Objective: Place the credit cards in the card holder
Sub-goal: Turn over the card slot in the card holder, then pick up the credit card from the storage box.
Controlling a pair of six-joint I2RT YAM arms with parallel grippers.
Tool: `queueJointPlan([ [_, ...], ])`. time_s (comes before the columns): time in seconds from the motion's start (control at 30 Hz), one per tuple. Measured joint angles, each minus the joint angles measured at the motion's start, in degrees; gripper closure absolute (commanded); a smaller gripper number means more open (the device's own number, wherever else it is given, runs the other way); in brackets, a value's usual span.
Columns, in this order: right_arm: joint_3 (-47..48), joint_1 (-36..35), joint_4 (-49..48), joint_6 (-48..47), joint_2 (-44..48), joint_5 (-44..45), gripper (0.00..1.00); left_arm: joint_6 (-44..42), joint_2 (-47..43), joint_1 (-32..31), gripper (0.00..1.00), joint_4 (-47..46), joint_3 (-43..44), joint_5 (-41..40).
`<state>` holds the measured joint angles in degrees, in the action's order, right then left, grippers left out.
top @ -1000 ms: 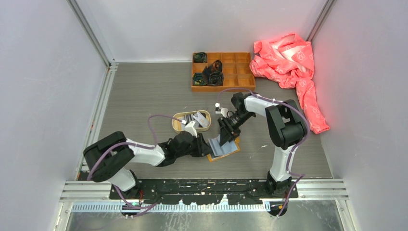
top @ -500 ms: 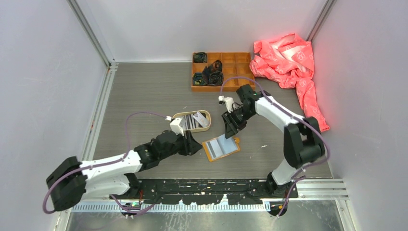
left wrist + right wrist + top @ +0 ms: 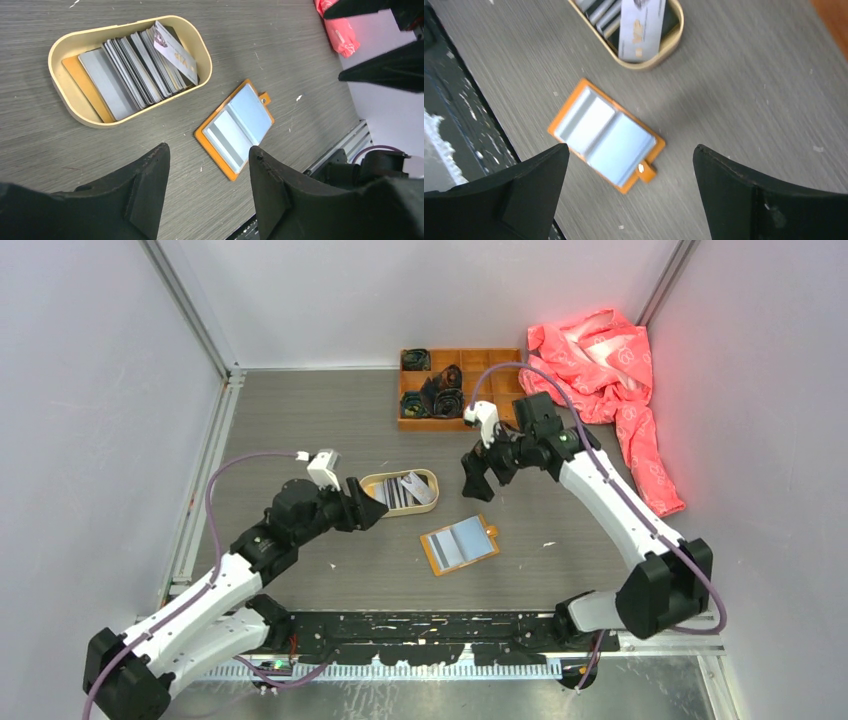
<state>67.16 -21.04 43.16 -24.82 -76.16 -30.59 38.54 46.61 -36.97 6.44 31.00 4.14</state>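
Note:
The card holder [image 3: 460,544] lies opened flat on the table, orange edge around pale grey pockets, with nothing touching it. It also shows in the wrist views [image 3: 235,127] [image 3: 606,135]. The credit cards [image 3: 405,490] stand in a row inside an oval tan tray [image 3: 436,480], mostly grey and white [image 3: 135,70], with one white card leaning out at one end [image 3: 640,25]. My left gripper [image 3: 368,512] hovers at the tray's left end, open and empty [image 3: 207,150]. My right gripper [image 3: 478,478] hangs above the table right of the tray, open wide and empty [image 3: 631,147].
An orange wooden compartment box [image 3: 490,390] with dark rolled items sits at the back. A pink cloth [image 3: 600,360] lies in the back right corner. The table's front rail [image 3: 345,145] runs close below the card holder.
Both arms have pulled back from the card holder and risen. The right gripper came off the holder and opened wide. The left gripper moved left toward the tray and opened.

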Motion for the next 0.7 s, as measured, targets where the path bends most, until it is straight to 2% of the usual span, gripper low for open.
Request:
queueJointPlan([
  [0.23, 12.3, -0.2, -2.5, 5.8, -11.4, -9.1, 0.01, 1.4, 5.1, 3.8, 0.4, -3.3, 0.6, 7.4],
  [0.33, 11.0, -0.2, -4.3, 8.5, -12.6, -10.5, 0.01, 3.0, 9.3, 4.5, 0.41, -7.3, 0.6, 8.0],
  [0.5, 3.5, 0.2, -9.2, 12.6, -12.1, -12.9, 0.04, 6.5, 18.6, 6.1, 0.45, -14.8, 0.9, 7.9],
  [0.7, 1.0, 1.3, -10.5, 15.4, -12.0, -14.6, 0.04, 10.6, 32.2, 9.5, 0.5, -17.7, 6.8, 8.0],
])
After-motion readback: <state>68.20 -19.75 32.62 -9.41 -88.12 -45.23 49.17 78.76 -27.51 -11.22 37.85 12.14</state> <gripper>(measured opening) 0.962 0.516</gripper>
